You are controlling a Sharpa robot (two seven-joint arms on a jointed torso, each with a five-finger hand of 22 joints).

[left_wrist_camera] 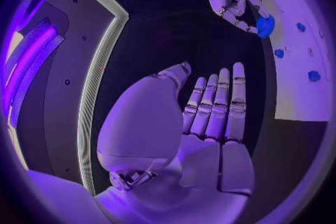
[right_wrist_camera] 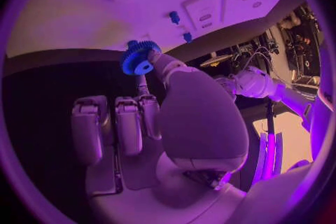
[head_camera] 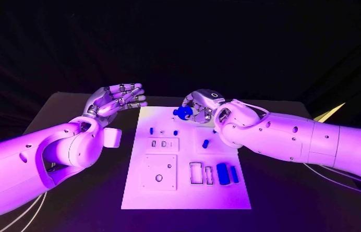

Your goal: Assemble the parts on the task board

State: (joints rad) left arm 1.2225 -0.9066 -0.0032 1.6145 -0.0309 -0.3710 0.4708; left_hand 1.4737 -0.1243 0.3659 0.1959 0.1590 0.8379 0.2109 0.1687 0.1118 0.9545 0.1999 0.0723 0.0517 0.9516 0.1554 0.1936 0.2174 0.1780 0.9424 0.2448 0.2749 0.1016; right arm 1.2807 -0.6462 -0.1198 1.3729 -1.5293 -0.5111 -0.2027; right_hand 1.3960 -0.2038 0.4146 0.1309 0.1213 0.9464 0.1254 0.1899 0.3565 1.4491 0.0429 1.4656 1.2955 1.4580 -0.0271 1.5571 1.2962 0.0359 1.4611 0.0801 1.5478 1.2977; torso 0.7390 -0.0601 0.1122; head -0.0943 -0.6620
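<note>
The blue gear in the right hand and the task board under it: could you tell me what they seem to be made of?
Blue gear: probably moulded or printed plastic, matt, judging by its even saturated colour and dull teeth. Task board: seemingly white plastic or painted sheet, smooth, with crisp recessed outlines. Right hand pinches the gear.

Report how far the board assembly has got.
Early stage, by the look of it. In hand: the right hand pinches a blue gear above the far end of the task board. The left hand hovers open beside the board. Left: several blue parts lie loose on the board.
</note>
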